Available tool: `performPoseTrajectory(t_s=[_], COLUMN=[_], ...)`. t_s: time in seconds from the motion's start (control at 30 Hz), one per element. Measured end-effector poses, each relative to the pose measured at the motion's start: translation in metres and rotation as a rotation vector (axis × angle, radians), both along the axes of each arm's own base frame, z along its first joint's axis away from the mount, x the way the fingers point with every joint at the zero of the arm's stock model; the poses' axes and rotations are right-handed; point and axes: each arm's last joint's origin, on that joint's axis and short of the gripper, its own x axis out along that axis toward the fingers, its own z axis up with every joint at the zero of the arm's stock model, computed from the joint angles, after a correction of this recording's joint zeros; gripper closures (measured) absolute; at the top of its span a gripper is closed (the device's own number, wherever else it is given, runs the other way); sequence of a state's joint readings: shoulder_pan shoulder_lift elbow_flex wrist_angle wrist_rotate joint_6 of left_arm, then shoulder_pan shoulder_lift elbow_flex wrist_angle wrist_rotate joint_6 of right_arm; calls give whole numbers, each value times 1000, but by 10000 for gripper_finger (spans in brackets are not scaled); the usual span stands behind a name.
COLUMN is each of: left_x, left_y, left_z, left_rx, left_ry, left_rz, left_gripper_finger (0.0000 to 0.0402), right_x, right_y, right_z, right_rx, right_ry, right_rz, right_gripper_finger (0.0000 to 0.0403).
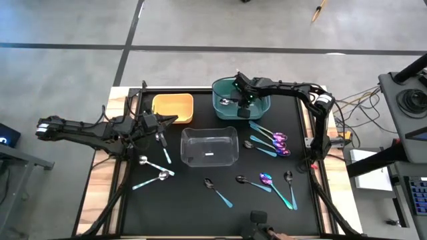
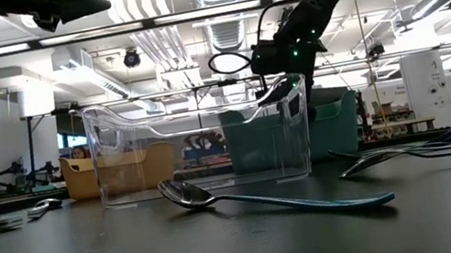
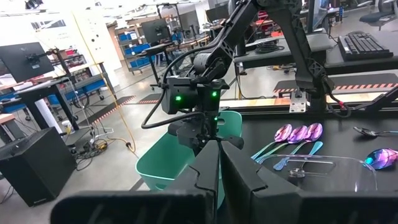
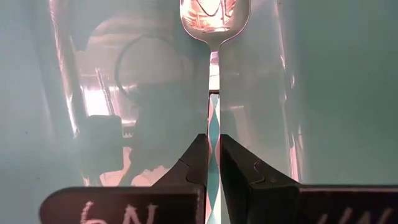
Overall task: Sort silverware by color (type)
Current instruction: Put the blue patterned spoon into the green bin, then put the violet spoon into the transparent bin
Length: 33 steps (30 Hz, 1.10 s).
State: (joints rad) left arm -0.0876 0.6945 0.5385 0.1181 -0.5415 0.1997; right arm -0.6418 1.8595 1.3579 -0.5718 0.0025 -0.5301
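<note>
While the right gripper (image 4: 213,158) hangs inside the teal bin (image 1: 220,105), its fingers are pinched on the handle of a silver spoon (image 4: 214,25) whose bowl points sideways, to the left. No other spoon shows in that bin, though the arm hides part of it. The left gripper (image 1: 160,139) sits shut near the yellow bin (image 1: 173,107), apparently holding nothing. Between both bins stands the clear bin (image 1: 209,147) (nothing inside). Purple spoons (image 1: 279,141) lie right of it, three silver spoons (image 1: 155,171) to its left, dark ones (image 1: 217,190) toward the table's front edge
</note>
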Motion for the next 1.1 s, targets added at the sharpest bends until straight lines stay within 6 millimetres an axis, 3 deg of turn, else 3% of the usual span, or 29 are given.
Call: performPoseTrajectory(t_s=[0.3, 0.57, 1.1], left_x=[0, 0, 0], left_y=[0, 0, 0], left_z=[0, 0, 0], left_rx=[0, 0, -15], left_ry=[0, -2, -9], left_rz=[0, 0, 0], left_gripper_finger=[401, 401, 402], right_x=[0, 0, -1], right_y=[0, 0, 1], right_z=[0, 0, 6], right_rx=[-7, -8, -17], right_ry=[4, 5, -8], right_rz=[19, 21, 19], right_gripper_finger=[388, 358, 353])
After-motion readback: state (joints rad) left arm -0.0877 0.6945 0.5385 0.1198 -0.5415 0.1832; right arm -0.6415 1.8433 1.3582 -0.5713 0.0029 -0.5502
